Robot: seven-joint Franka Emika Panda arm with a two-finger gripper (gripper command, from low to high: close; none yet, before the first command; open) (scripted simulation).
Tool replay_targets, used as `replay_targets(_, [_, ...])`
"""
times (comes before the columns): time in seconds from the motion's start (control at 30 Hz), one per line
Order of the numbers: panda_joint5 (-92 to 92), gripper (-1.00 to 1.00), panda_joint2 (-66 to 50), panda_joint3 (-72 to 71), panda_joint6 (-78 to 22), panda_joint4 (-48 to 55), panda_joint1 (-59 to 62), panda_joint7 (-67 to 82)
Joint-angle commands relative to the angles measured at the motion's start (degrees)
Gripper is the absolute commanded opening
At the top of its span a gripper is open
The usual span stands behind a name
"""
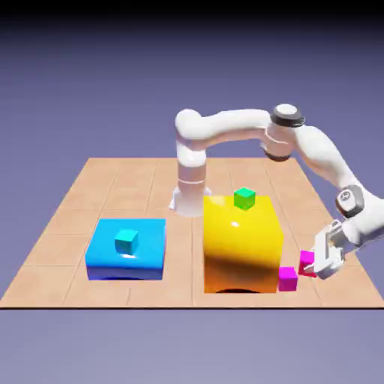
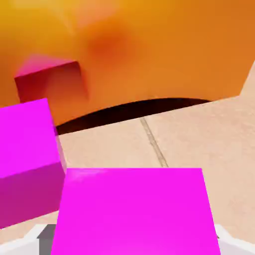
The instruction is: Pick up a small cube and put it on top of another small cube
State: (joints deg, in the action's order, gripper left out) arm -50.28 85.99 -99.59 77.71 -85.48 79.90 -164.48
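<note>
Gripper [image 1: 327,262]'s clamped on the reddish-pink cube [image 1: 307,263], low over the tan tiled table [image 1: 184,251], plain blue-violet backdrop behind; being a cube, it's got no long axis.

You can read no text, label, brand, number or sign in either view. The nearest thing you have is a faint mark on the round grey cap of the white robot arm's wrist joint [image 1: 349,200], at the exterior view's right, and it is too small for you to make out.
</note>
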Motion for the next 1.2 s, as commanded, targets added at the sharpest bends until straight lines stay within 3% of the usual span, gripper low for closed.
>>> replay_targets(0.0, [0.4, -1.0, -1.5, 1.5, -0.3, -1.1, -1.7, 2.0])
replay_targets(0.43, [23.1, -1.0, -28.5, 9.4, 11.0, -21.9, 0.0, 11.8])
replay_targets(0.93, [60.4, -1.0, -58.3, 2.9, 36.5, -45.0, 28.4, 1.0])
replay_targets(1.17, [59.3, -1.0, -54.5, -5.4, 47.7, -50.0, 38.9, -0.4])
